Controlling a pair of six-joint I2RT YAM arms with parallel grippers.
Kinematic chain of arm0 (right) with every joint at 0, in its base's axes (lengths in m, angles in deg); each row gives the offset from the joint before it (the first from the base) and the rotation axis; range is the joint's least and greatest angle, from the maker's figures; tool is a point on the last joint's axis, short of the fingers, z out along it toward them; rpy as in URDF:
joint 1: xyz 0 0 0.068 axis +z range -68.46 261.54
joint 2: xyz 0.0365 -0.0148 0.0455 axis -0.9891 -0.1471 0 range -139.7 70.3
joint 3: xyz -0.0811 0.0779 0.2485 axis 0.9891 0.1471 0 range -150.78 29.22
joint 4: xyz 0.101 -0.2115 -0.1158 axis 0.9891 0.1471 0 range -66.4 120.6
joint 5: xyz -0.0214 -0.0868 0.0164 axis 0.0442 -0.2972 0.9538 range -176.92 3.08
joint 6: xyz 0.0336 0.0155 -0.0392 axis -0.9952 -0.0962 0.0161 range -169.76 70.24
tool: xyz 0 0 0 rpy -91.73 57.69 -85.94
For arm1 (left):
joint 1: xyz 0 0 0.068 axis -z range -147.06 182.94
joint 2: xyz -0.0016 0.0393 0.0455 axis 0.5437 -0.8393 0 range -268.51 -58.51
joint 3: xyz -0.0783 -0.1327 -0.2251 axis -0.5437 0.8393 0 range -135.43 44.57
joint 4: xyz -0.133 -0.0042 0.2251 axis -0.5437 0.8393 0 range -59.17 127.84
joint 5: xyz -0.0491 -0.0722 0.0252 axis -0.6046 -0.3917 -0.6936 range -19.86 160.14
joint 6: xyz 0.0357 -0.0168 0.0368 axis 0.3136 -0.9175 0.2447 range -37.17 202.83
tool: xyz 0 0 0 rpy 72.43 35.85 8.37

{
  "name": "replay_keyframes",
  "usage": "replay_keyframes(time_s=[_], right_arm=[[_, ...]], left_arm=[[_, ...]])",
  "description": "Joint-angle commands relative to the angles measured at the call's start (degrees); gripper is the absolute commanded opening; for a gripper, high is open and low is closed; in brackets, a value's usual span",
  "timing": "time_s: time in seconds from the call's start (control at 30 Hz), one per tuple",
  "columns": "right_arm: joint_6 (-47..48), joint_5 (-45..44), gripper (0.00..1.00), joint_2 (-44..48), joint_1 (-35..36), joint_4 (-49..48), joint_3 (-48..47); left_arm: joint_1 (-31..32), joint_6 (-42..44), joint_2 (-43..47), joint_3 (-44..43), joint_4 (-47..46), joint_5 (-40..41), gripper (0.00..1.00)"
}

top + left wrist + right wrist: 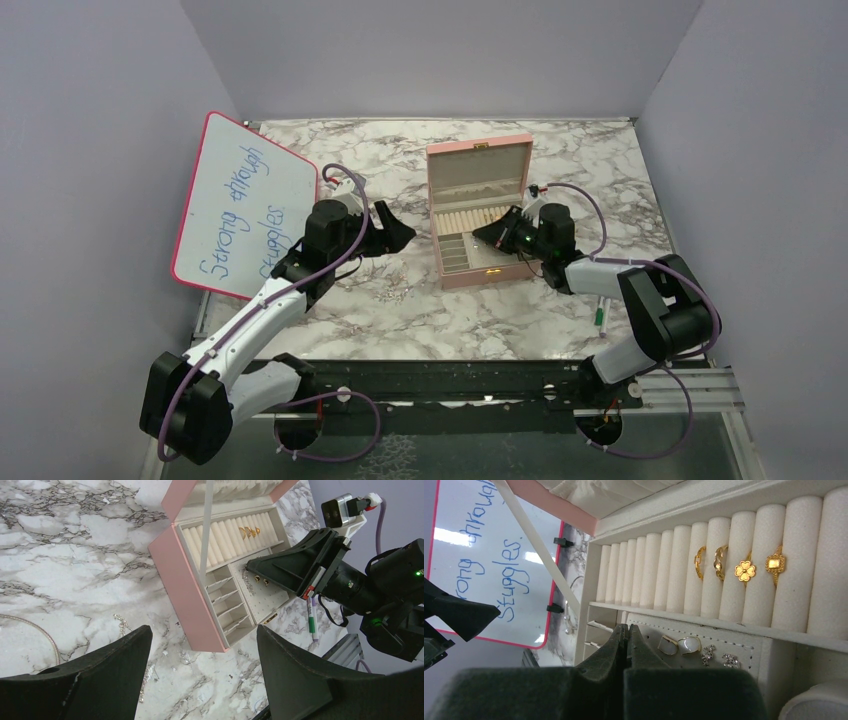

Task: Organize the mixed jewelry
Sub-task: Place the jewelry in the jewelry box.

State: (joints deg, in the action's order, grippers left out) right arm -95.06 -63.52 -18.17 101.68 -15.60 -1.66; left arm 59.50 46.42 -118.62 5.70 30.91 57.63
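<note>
The pink box (480, 262) stands open at the table's middle. In the right wrist view, several gold rings (744, 570) sit in its ring rolls, and two white earrings (679, 645) and sparkly studs (719, 656) lie on its perforated pad. My right gripper (626, 628) is shut, tips over that pad. In the left wrist view a small silver piece (247, 582) lies at its tip; I cannot tell if it is held. My left gripper (204, 628) is open and empty above the table left of the box. A thin silver hoop chain (35, 630) and a short chain (121, 623) lie on the marble.
A whiteboard (245, 205) with blue writing leans at the left. A green-and-white marker pen (600, 312) lies right of the box, beside the right arm. The box lid stands upright behind the tray. Purple walls enclose the table.
</note>
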Motion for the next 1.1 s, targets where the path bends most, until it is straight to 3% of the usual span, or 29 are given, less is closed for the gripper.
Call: replay_keyframes(time_s=[0.0, 1.07], right_arm=[[1.5, -0.6, 0.01, 0.8, -0.3, 2.4, -0.8], [2.5, 0.9, 0.01, -1.8, -0.3, -1.0, -0.4]], left_arm=[[-0.5, -0.2, -0.1, 0.5, -1.5, -1.1, 0.78], [-0.7, -0.2, 0.0, 0.6, -1.5, -1.3, 0.78]])
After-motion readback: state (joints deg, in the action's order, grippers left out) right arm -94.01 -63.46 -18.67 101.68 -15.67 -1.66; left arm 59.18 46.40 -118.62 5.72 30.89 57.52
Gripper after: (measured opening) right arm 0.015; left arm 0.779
